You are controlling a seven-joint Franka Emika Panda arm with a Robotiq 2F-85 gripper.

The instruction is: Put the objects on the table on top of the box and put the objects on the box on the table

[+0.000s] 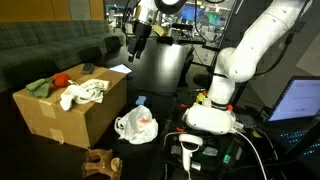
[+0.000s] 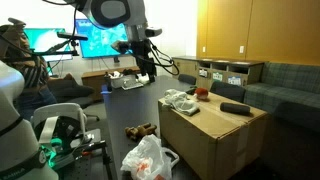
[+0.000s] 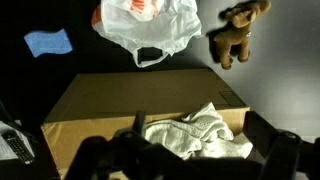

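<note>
The brown cardboard box point(image 1: 60, 118) point(image 2: 215, 140) point(image 3: 130, 95) stands on the dark table point(image 1: 160, 150) point(image 3: 30, 85). A crumpled white cloth point(image 1: 84, 95) point(image 2: 180, 100) point(image 3: 195, 135) lies on top of it, with a green item point(image 1: 40, 87), a red object point(image 1: 62, 78) point(image 2: 203, 92) and a black object point(image 2: 234, 107). On the table lie a white plastic bag point(image 1: 137, 126) point(image 2: 150, 160) point(image 3: 150, 25), a brown plush toy point(image 1: 103, 163) point(image 3: 238, 35) and a blue cloth point(image 3: 48, 42). My gripper point(image 1: 138, 42) point(image 2: 147, 65) point(image 3: 190, 162) hangs open and empty, high above the box.
The robot's white base point(image 1: 213, 112) stands beside the bag. A grey-green sofa point(image 1: 45, 45) runs behind the box. The cardboard box sits under the gripper. A remote-like device point(image 3: 12, 145) lies left of the box. A lit screen point(image 1: 300, 100) is nearby.
</note>
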